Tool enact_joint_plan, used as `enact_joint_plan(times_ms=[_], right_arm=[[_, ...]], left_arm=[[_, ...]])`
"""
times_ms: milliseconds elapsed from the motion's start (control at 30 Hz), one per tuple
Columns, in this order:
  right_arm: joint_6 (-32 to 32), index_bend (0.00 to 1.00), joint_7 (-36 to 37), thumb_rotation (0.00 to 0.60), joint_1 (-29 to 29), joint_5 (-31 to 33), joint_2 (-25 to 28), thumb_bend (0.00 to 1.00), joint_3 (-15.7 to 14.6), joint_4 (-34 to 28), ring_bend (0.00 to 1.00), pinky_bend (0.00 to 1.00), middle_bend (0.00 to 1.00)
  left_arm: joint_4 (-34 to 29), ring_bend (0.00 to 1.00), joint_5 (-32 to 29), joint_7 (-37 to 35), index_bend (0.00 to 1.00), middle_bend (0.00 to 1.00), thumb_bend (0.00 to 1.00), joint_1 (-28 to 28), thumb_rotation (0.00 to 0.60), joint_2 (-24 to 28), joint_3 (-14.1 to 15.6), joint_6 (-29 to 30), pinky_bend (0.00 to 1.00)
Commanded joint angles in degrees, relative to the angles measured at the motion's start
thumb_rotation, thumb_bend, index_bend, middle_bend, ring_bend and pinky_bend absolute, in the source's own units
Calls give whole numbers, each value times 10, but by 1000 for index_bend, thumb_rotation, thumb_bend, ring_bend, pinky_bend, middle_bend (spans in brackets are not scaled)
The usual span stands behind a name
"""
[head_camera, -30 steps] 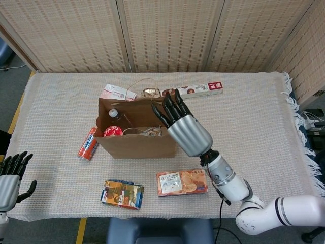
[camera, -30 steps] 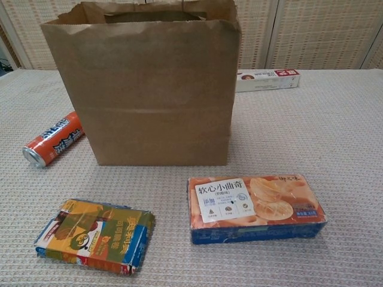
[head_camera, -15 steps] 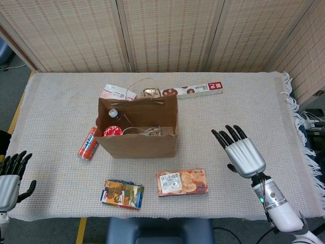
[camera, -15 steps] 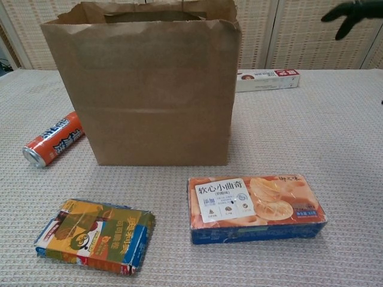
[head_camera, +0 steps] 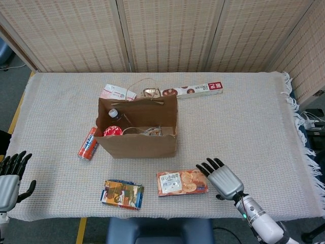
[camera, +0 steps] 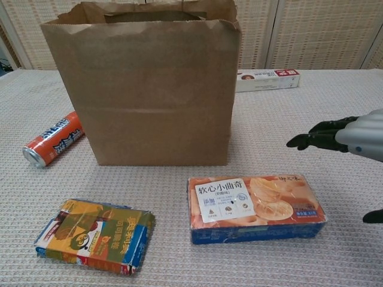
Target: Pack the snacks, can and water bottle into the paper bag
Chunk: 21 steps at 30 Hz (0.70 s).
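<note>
The brown paper bag (head_camera: 136, 143) (camera: 149, 89) stands open at the table's middle, with a water bottle (head_camera: 116, 115) and a red-topped snack (head_camera: 112, 131) inside. An orange can (head_camera: 88, 144) (camera: 52, 139) lies on its side left of the bag. An orange biscuit box (head_camera: 182, 182) (camera: 254, 206) lies in front of the bag, and a colourful snack pack (head_camera: 122, 194) (camera: 96, 235) lies to its left. My right hand (head_camera: 222, 178) (camera: 350, 136) hovers open just right of the biscuit box, fingers apart, holding nothing. My left hand (head_camera: 10, 175) stays open at the table's near left edge.
A long white and red box (head_camera: 199, 90) (camera: 267, 79) lies behind the bag at the right. A pink and white packet (head_camera: 116, 93) and a gold wrapped item (head_camera: 150, 93) lie behind the bag. Folding screens stand beyond the table's far edge.
My right hand has pulled back from above the bag, swung right, then dropped down towards the near edge beside the biscuit box. The left hand has stayed put.
</note>
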Motion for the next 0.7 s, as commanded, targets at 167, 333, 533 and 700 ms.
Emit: enact_joint_plan(times_ms=[167, 333, 533, 700], right_arm=[[-7, 0, -88, 600, 21, 92, -109, 0, 38, 41, 0, 27, 0], [2, 0, -123, 600, 34, 128, -174, 0, 56, 86, 0, 27, 0], [11, 0, -130, 600, 41, 153, -221, 0, 72, 133, 0, 29, 0], [17, 183, -115, 600, 37, 127, -230, 40, 69, 143, 190, 282, 175]], left_arm=[[1, 0, 2, -5, 65, 0, 394, 0, 600, 1, 1, -1, 0], [2, 0, 3, -7, 65, 0, 394, -1, 600, 2, 1, -2, 0], [2, 0, 3, -9, 64, 0, 393, -1, 600, 3, 2, -2, 0], [2, 0, 3, -10, 65, 0, 393, -1, 600, 3, 2, -3, 0]])
